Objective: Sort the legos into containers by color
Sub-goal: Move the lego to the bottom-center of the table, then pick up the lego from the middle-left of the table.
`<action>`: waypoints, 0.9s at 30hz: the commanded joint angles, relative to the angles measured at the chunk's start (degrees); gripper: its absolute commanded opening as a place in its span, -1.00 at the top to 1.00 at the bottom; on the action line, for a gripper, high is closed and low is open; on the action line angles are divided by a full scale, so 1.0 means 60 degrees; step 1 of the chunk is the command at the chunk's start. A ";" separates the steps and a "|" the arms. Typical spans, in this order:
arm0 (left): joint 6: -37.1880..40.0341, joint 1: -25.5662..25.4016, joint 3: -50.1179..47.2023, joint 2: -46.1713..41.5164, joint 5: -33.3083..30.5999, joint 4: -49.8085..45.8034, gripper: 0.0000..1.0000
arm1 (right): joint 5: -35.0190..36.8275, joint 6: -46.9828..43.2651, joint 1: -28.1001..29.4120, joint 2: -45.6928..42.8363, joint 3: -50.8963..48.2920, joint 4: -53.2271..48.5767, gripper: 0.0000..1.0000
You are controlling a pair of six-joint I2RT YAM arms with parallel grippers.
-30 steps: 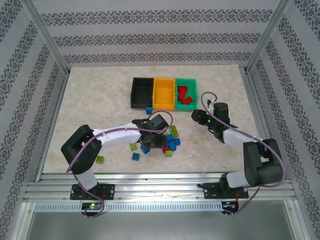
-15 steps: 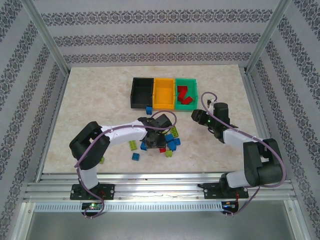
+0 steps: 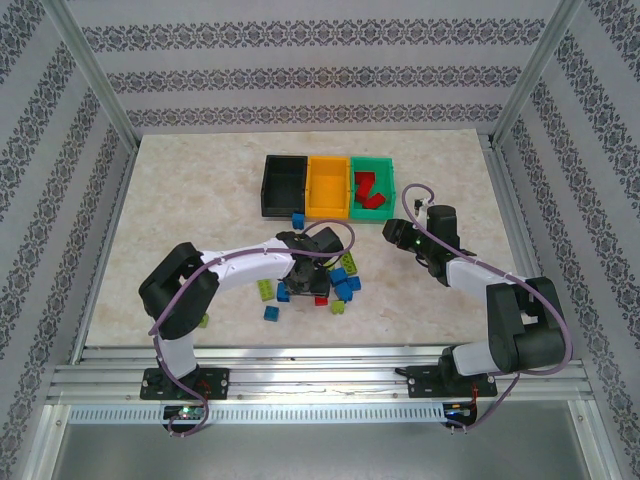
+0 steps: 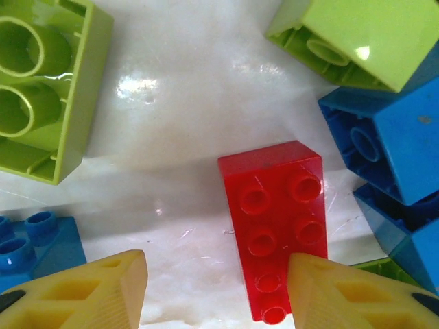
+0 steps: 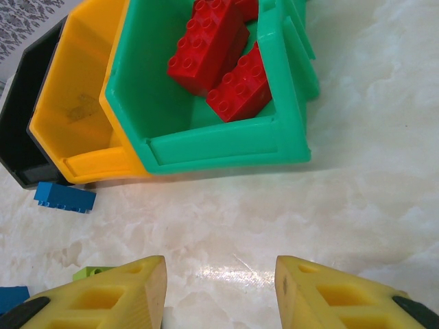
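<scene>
My left gripper [image 3: 305,281] is down in the pile of loose legos [image 3: 345,285] at the table's centre front. In the left wrist view a red brick [image 4: 278,226] lies studs-up on the table between the open fingers, touching the right finger [image 4: 343,291], with a wide gap to the left finger [image 4: 89,291]. Lime bricks [image 4: 44,89] and blue bricks [image 4: 391,137] lie around it. The black bin [image 3: 284,185], orange-yellow bin [image 3: 328,187] and green bin [image 3: 373,207] stand in a row at the back. Red bricks [image 5: 206,44] lie in the green bin [image 5: 226,147]. My right gripper [image 5: 219,288] hangs open over bare table in front of that bin.
One blue brick [image 3: 297,220] lies alone just in front of the bins, also seen as the blue brick [image 5: 65,197] from the right wrist. A lime brick [image 3: 203,320] and a blue one [image 3: 271,313] lie apart at the front left. Metal frame posts edge the table.
The left arm's elbow has swung right and its gripper has shifted slightly within the pile. The right arm has not moved.
</scene>
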 commanded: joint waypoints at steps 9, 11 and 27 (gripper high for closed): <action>-0.0262 -0.0191 -0.0152 -0.0337 0.0131 0.0653 -0.22 | -0.0191 0.0060 -0.0088 0.0183 0.0060 0.0173 0.07; -0.0241 -0.0256 0.0014 -0.0077 0.0225 0.0592 -0.22 | -0.0177 0.0064 -0.0080 0.0187 0.0072 0.0179 0.08; -0.0035 -0.0298 0.0553 0.0513 0.0158 0.0100 0.39 | -0.0192 0.0065 -0.0088 0.0209 0.0092 0.0164 0.08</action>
